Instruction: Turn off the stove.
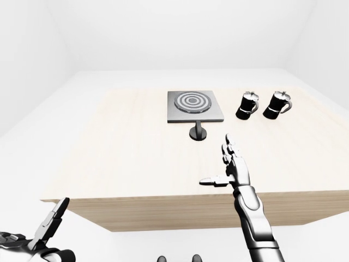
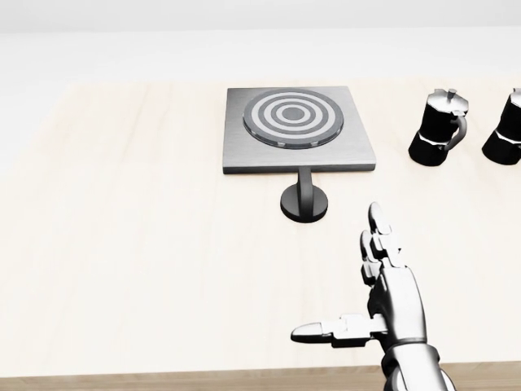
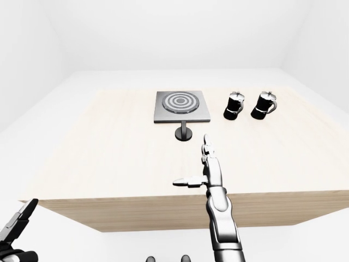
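The stove (image 2: pixel 298 155) is a square grey plate with a ringed burner (image 2: pixel 293 116), near the top centre of the head view. Its black knob (image 2: pixel 304 202) with an upright handle sits on the table just below the plate. My right hand (image 2: pixel 335 273) hovers open below and right of the knob, fingers pointing up the view, thumb stretched left, touching nothing. My left hand (image 1: pixel 48 225) shows only in the eye views, low at the bottom left, below the table's edge, its fingers stretched out and empty.
Two black moka pots (image 2: pixel 438 126) (image 2: pixel 505 130) stand to the right of the stove. The light wooden table (image 2: pixel 122 244) has its near edge along the bottom of the head view. White floor and walls surround it.
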`<state>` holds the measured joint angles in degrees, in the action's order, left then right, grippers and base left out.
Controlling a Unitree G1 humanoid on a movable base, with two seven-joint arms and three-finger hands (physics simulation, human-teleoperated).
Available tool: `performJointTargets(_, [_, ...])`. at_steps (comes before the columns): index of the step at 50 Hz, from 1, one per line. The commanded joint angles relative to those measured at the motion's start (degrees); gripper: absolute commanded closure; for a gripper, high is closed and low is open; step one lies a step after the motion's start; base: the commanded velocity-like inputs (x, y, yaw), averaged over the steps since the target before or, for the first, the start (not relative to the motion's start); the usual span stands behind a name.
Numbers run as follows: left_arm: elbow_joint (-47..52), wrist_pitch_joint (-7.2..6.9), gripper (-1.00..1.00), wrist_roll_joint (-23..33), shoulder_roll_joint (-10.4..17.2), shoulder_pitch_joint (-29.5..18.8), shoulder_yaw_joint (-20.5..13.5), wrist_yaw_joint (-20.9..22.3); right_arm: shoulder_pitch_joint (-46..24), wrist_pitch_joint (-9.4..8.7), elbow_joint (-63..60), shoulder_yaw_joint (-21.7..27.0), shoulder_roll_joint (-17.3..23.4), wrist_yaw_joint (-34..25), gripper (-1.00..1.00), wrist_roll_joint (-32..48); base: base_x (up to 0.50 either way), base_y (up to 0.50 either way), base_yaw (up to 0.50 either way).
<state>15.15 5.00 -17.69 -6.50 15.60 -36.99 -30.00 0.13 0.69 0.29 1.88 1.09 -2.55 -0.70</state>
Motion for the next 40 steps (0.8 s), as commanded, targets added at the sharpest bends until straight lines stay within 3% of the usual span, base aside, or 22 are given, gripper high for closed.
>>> performJointTargets(1, [-1.02, 0.00, -1.00, 0.37, -0.48, 0.42, 0.33, 0.00, 0.83, 0.50, -1.33, -0.68, 0.03, -1.47, -1.00, 0.29, 0.00, 0.00, 0.00])
performJointTargets(19, [-1.50, 0.00, -1.00, -0.27, -0.81, 1.01, 1.03, 0.00, 0.40, 1.30, -0.08, -0.76, 0.03, -2.16, -1.00, 1.85, 0.45, -0.09, 0.00])
performJointTargets(40, [-0.52, 0.00, -1.00, -0.64, -1.17, 1.31, 0.65, 0.00, -0.04, 0.34, 0.65, -1.63, -0.24, -1.84, -1.00, 3.35, 0.44, -0.05, 0.00])
